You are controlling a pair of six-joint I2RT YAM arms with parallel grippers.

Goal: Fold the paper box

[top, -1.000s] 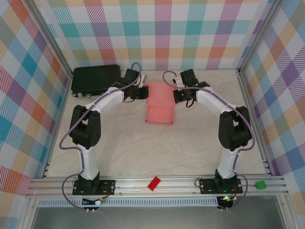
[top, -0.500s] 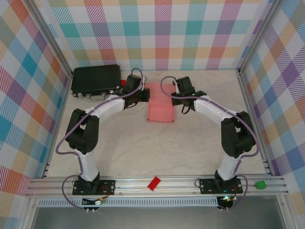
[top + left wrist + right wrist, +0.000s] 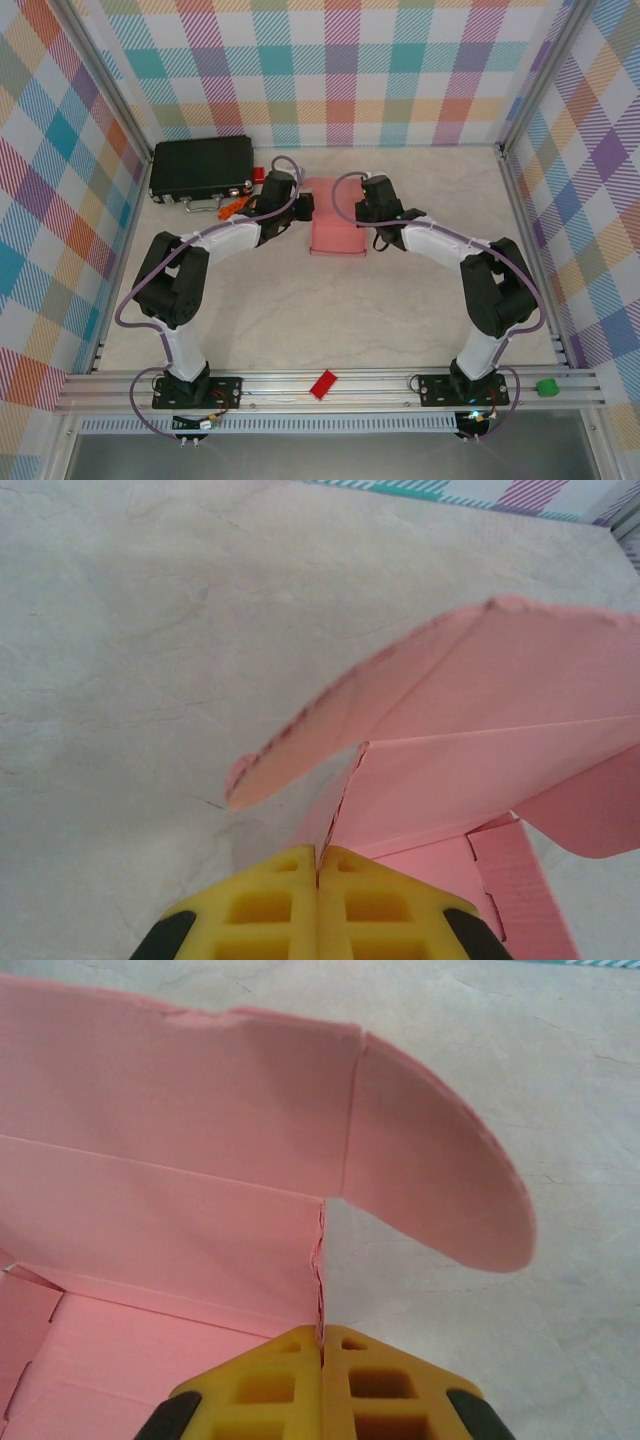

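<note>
Evidently the left fingers (image 3: 275,905) and right fingers (image 3: 375,1385) each look clamped on opposite side walls of the paper box (image 3: 335,228).

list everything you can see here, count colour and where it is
paper box: one, pale pink, far middle of the table, partly folded, between the grippers
black case: one, black, far left corner of the table
red block: one, red, on the near rail between the arm bases
green block: one, green, right end of the near rail
small orange item: one, orange, just in front of the black case, too small to identify
table: one, pale marbled
left gripper: one, yellow fingertips, shut on the box's left edge
right gripper: one, yellow fingertips, shut on the box's right edge
</note>
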